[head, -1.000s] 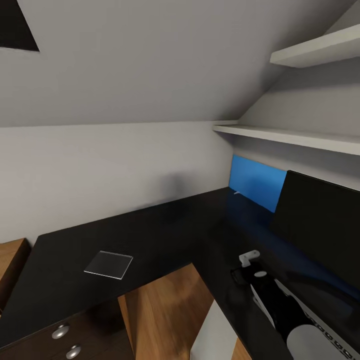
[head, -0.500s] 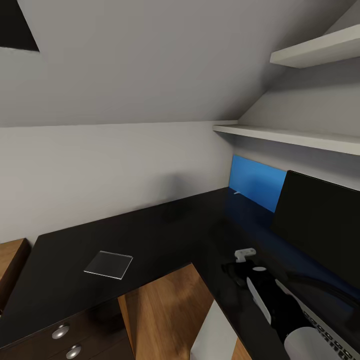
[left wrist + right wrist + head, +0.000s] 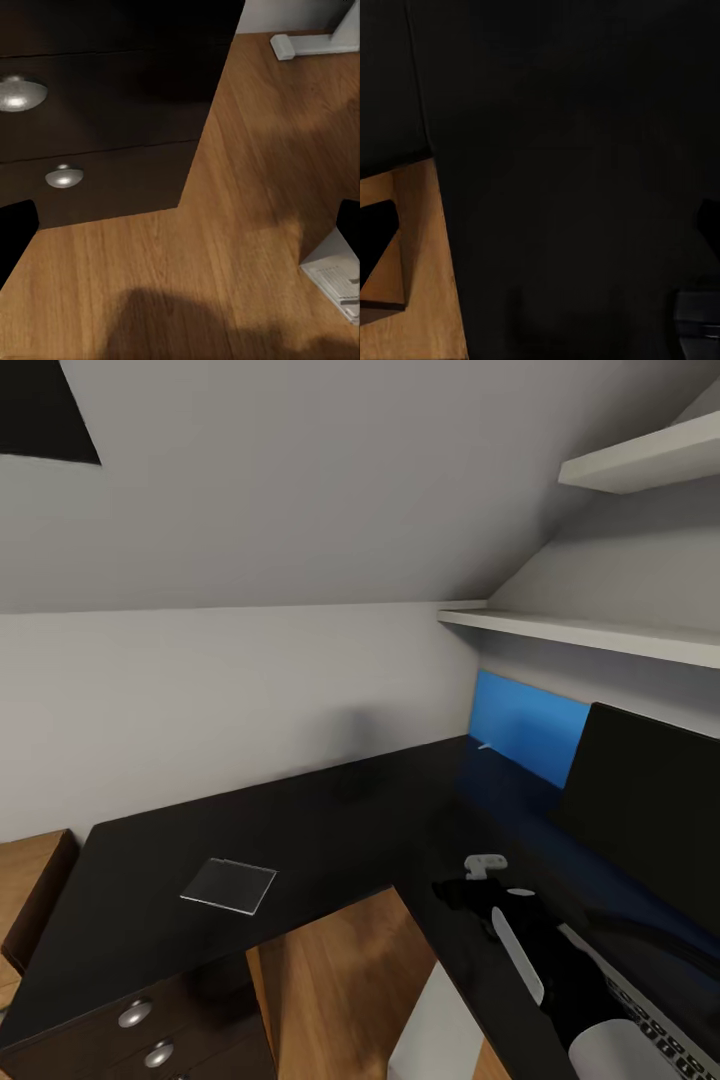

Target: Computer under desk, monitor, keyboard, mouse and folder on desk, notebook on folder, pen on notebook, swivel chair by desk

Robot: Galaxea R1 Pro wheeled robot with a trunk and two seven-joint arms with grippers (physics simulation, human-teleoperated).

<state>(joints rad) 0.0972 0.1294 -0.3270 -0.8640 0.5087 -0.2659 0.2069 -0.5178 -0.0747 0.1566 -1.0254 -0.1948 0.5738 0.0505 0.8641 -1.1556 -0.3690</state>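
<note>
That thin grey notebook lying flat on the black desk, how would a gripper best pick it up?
By an edge, I would judge. The notebook lies flat and thin on the desk, so there is nothing to pinch from above. Its near corner sits close to the desk's front edge, so coming from the front and nudging it slightly over that edge would let one finger slip underneath and one close on top.

Count: one desk point(image 3: 330, 810), one monitor point(image 3: 650, 810), one blue panel point(image 3: 525, 725), one notebook point(image 3: 228, 885), one keyboard point(image 3: 660, 1025). Two wall shelves point(image 3: 590, 635). Two drawer knobs point(image 3: 135, 1013) in head view, two in left wrist view.
</note>
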